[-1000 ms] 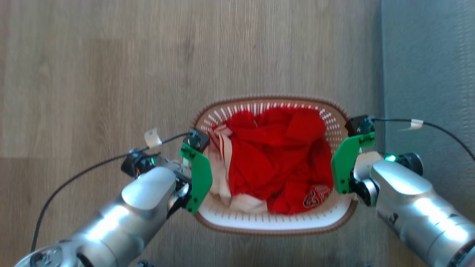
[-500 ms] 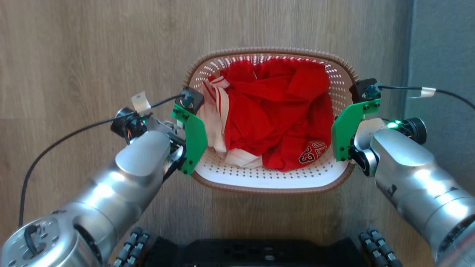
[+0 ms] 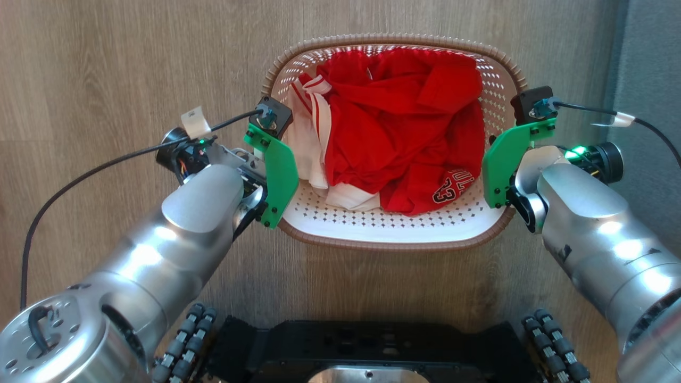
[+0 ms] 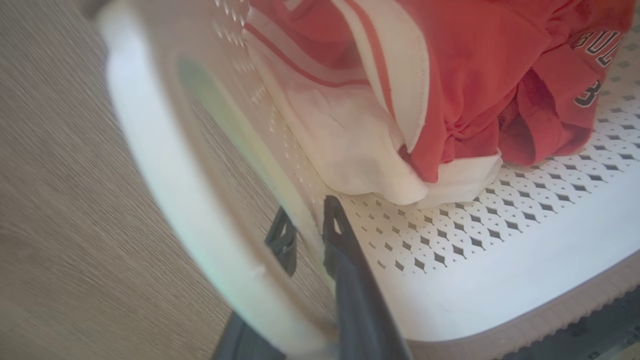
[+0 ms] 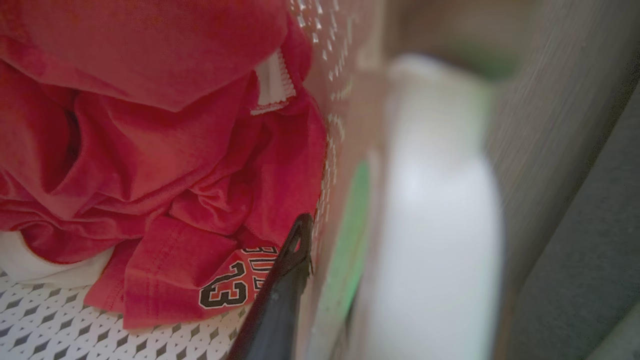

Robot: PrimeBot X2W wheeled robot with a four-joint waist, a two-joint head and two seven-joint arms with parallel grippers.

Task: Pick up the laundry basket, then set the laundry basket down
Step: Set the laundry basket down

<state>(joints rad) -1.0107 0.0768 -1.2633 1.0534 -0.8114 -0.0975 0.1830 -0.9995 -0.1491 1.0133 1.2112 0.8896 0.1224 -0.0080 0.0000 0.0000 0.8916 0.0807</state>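
The laundry basket (image 3: 388,221), white and perforated with a brown woven-look rim, was pictured in the upper centre of the head view, over a wooden floor (image 3: 106,64). It was heaped with red clothing (image 3: 393,127). A white garment with red stripes (image 3: 311,138) was bunched at the left of the heap. A jersey number, 23 (image 3: 444,191), was shown at its lower right.

The basket was flanked by the two silver arms, one at each short side. A green bracket (image 3: 276,170) was set against the left rim and another (image 3: 503,165) against the right rim.

In the left wrist view, the left pincer (image 4: 306,227) was seen nearly closed on the basket's side wall. One dark finger (image 4: 340,250) was placed inside and the other (image 4: 282,240) outside, with the white side handle (image 4: 165,175) blurred across the left of that frame.

In the right wrist view, one finger (image 5: 292,260) of the right pincer (image 5: 315,232) was laid against the inner face of the wall, just beside the numbered jersey. Its partner was hidden behind the wall, so it could not be told whether the wall was clamped. The other white handle (image 5: 440,225) was blurred at centre right.

A grey surface (image 3: 649,53) was seen down the right edge of the head view. The robot's black base (image 3: 372,351) and its wheels were seen along the bottom.
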